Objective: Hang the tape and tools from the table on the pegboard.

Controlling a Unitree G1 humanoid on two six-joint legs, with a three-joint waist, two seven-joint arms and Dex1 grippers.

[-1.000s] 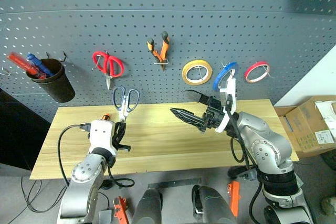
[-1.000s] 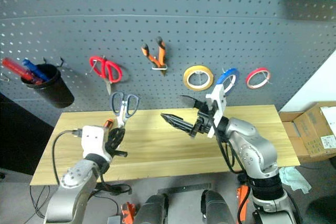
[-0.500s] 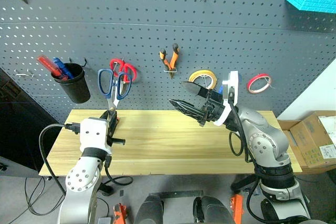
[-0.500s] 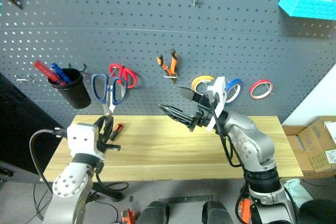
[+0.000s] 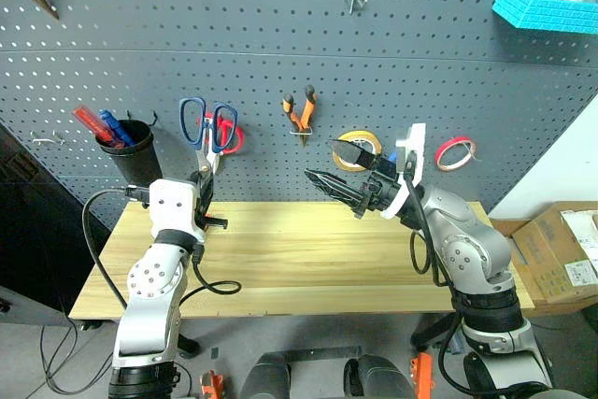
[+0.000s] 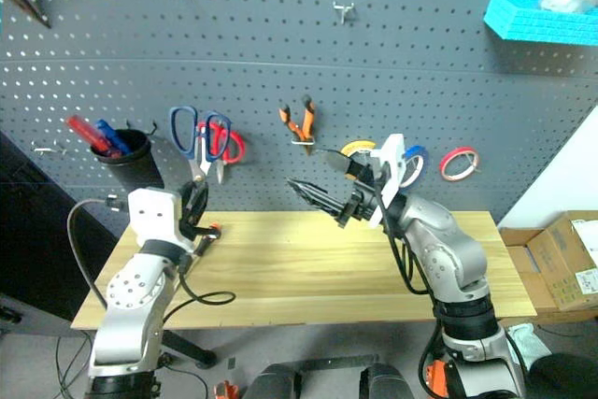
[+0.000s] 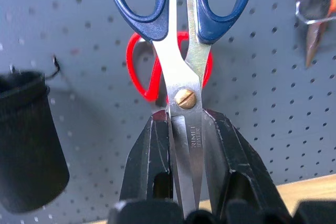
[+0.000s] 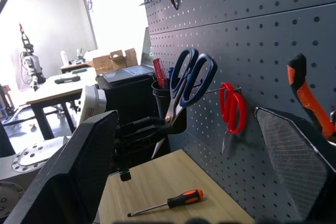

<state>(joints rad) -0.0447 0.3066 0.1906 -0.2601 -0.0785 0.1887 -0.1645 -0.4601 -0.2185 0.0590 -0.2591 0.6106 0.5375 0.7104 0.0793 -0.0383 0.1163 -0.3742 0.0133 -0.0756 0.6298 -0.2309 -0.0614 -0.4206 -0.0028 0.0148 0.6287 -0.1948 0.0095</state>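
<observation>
Left gripper [image 7: 184, 182]: I see its two black fingers clamped on the steel blades of the dark-handled scissors [image 5: 207, 128], just below the pivot screw.
Scissors' pose: upright, blue-black handle loops up, raised in front of the pegboard [image 5: 280, 72]; the loops sit right in front of the red-handled scissors [image 8: 232, 108] on their hook. I cannot tell whether a loop touches a hook.
Right gripper [image 5: 344, 167]: jaws spread wide and empty, held above the table [image 5: 308, 259], pointing toward the left arm.
Screwdriver [image 8: 170, 202]: lying flat on the table near the board, just beside the left gripper, orange-and-black handle clear to me in the right wrist view.
Pliers [image 5: 299, 111]: hanging on the board, handles up.
Tape: the blue roll [image 6: 411, 162] hangs between the yellow roll [image 5: 359, 145] and the red roll [image 5: 455, 152], partly behind the right hand.
Surface: pale planks.
Room: black cup [image 5: 131, 151] of pens on the board's left, turquoise bin [image 5: 547, 5] top right, cardboard box [image 5: 561, 254] on the floor at right.
</observation>
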